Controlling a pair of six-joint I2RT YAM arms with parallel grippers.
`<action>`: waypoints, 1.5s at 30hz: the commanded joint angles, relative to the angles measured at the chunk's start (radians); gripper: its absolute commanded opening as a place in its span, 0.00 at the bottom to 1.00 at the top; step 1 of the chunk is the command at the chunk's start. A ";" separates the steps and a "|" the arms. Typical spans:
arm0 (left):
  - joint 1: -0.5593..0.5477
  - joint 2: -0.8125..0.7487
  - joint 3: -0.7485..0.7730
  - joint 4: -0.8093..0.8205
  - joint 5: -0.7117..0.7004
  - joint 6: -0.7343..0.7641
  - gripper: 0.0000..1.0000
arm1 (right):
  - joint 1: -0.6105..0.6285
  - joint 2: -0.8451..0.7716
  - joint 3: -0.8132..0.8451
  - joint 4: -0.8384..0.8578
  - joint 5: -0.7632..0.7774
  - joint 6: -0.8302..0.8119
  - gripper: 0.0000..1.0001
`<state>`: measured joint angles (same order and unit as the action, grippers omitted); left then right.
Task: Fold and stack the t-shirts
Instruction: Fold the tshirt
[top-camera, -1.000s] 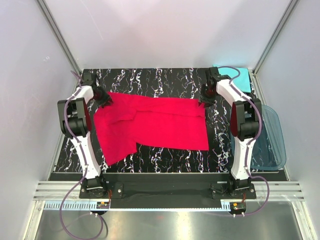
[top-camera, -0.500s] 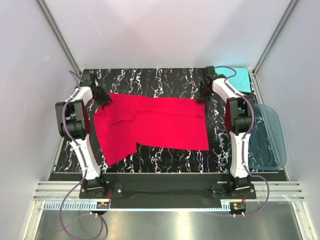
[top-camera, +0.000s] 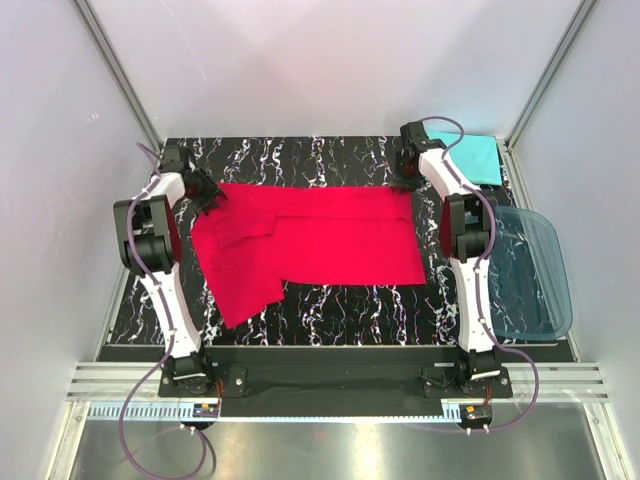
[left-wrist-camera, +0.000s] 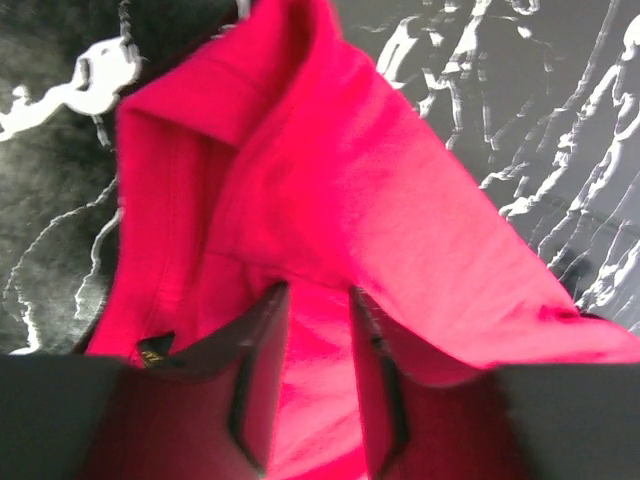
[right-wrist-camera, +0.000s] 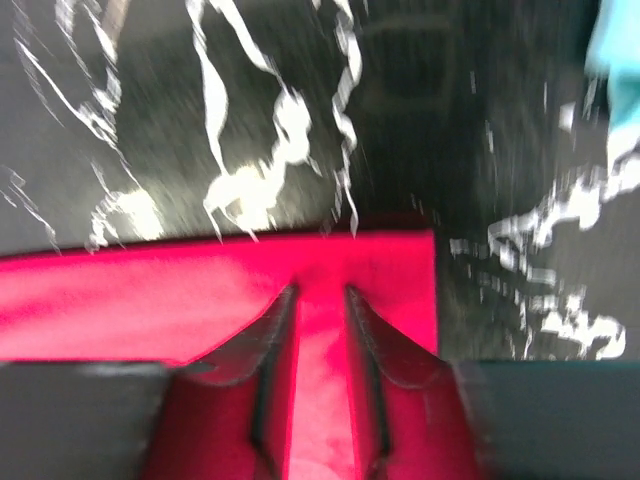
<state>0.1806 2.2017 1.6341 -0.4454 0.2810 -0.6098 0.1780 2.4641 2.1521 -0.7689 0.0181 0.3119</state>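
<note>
A bright red t-shirt (top-camera: 320, 240) lies spread across the black marbled table, its left part rumpled and folded over. My left gripper (top-camera: 208, 193) is at the shirt's far left corner, opening around a fold of red cloth (left-wrist-camera: 300, 170) that rises between its fingers (left-wrist-camera: 262, 370). My right gripper (top-camera: 405, 183) is at the far right corner, slightly open and opening over the red cloth (right-wrist-camera: 150, 300) just inside the hem. A turquoise t-shirt (top-camera: 475, 155) lies flat at the back right corner and shows as a sliver (right-wrist-camera: 620, 60) in the right wrist view.
A translucent blue plastic tub (top-camera: 555, 270) stands on the table at its right edge beside the right arm. White walls with metal posts close in the back and sides. A black rail runs along the near edge between the arm bases.
The red shirt has slid toward the back and slightly right, and its far edge is pulled straighter. The right gripper moved back and a little left with its corner; the left barely shifted.
</note>
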 joint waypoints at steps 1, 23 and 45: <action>-0.006 -0.127 -0.009 0.004 -0.023 -0.008 0.44 | -0.003 0.036 0.150 -0.039 0.016 -0.077 0.37; -0.120 -1.151 -0.993 -0.256 -0.356 -0.177 0.39 | 0.159 -0.881 -0.809 -0.069 -0.165 0.162 0.63; -0.168 -0.915 -1.122 -0.096 -0.373 -0.240 0.06 | 0.080 -1.094 -1.167 -0.001 -0.150 0.250 0.62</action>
<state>0.0143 1.2274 0.5621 -0.5964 -0.0784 -0.8520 0.3248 1.3724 1.0199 -0.8024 -0.1436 0.5312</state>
